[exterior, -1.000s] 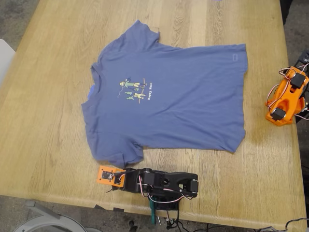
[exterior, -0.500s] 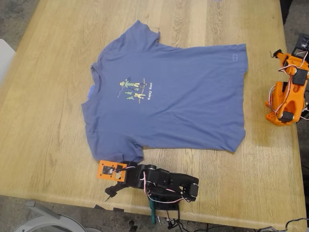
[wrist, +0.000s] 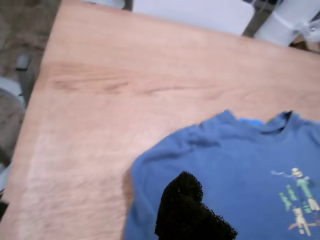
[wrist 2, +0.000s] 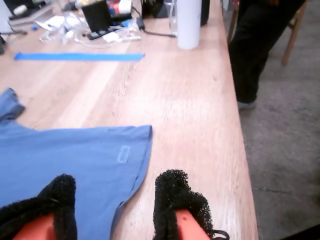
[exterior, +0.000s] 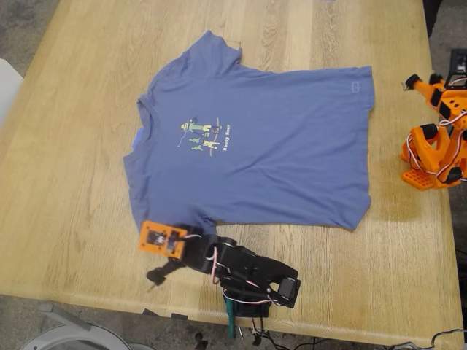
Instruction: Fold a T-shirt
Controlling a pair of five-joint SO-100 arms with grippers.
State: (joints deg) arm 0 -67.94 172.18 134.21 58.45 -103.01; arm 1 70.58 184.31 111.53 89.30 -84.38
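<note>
The slate-blue T-shirt (exterior: 277, 153) lies flat on the wooden table (exterior: 66, 182), print up, collar toward the exterior view's left. My first gripper (exterior: 149, 260), on the black arm at the near edge, hovers beside the nearer sleeve with its jaws apart. The first wrist view shows one black padded fingertip (wrist: 184, 207) over that sleeve of the T-shirt (wrist: 240, 165). My second gripper (wrist 2: 117, 212), on the orange arm (exterior: 436, 146) at the exterior view's right, is open. Its padded fingers (wrist 2: 172, 197) straddle the hem corner of the T-shirt (wrist 2: 65, 155) from a distance, holding nothing.
A blue tape strip (wrist 2: 80, 56), a white cylinder (wrist 2: 189, 22), cables and a black box (wrist 2: 97, 17) sit at the table's far end. A person's dark trouser legs (wrist 2: 260, 40) stand beside the table edge.
My first gripper rose and shifted toward the exterior view's left by the sleeve, and its jaw swung out. The orange arm unfolded, its gripper moving up toward the shirt's hem side.
</note>
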